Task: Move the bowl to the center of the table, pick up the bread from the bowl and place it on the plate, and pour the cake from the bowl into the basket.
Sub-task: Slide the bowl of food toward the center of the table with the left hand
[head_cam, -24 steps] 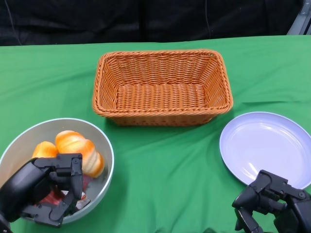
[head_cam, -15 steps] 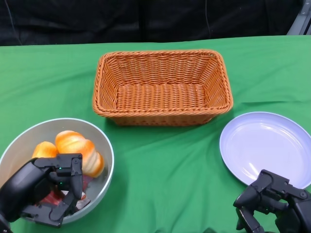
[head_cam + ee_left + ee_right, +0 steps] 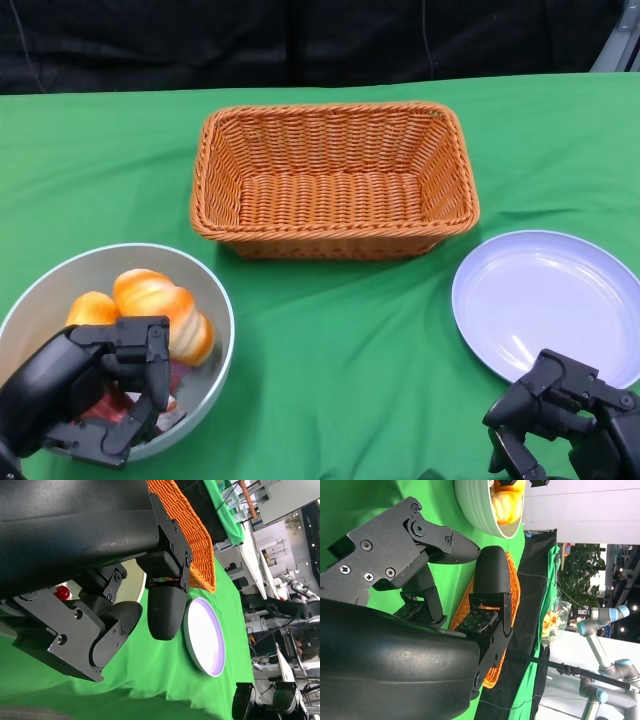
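Grey bowl [image 3: 215,300] of bread [image 3: 160,305] at near left, left hand [image 3: 85,390] over its near rim, right hand [image 3: 560,420] spread and holding nothing by the plate [image 3: 550,300], basket [image 3: 335,180] far centre on the green surface [image 3: 340,370].

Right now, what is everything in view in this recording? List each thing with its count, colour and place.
tablecloth: 1, green, covers the table
basket: 1, orange-brown wicker, far centre of the table, nothing in it
plate: 1, pale lilac, near right, nothing on it
bowl: 1, grey-white, near left edge
bread: 2 orange-golden pieces, inside the bowl
cake: 1 partly hidden reddish item, low in the bowl under the left hand
backdrop: black, behind the table
left hand: 1, black, at the bowl's near rim, fingers over the inside
right hand: 1, black, just near of the plate, holding nothing
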`<state>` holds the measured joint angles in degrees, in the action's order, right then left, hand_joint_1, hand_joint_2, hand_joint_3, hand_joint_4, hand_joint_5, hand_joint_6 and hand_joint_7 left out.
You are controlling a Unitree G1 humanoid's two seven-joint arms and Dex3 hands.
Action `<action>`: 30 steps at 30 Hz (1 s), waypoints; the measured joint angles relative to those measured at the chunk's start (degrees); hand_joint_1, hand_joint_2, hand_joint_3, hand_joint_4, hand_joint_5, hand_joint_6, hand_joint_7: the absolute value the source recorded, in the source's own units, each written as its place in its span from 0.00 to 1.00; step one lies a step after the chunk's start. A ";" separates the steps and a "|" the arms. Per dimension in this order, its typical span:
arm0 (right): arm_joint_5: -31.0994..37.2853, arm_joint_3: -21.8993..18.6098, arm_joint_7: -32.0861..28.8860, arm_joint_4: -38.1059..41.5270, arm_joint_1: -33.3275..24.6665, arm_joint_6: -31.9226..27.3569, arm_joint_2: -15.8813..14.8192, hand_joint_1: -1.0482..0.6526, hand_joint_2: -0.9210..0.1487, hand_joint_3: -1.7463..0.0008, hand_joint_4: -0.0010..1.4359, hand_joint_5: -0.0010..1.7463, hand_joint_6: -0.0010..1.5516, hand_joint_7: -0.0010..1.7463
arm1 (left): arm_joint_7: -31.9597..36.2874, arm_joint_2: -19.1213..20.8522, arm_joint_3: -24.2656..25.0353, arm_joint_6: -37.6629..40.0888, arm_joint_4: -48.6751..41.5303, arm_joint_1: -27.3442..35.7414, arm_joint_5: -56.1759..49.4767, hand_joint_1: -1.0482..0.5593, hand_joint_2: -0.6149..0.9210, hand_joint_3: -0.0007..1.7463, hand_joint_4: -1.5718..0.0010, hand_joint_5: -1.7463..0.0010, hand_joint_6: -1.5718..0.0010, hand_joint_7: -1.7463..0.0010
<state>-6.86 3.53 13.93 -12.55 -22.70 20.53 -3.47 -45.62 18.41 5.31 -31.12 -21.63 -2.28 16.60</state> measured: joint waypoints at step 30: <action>0.14 0.56 -0.48 0.09 0.83 -0.65 0.54 0.51 0.36 0.46 0.54 0.91 0.47 0.75 | 0.02 -0.89 6.36 2.14 3.39 -2.10 8.70 0.40 0.99 0.08 0.49 0.54 0.46 0.86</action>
<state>-6.72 4.09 13.46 -12.46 -21.86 19.88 -2.93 -45.60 17.52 11.67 -28.99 -18.24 -4.39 25.30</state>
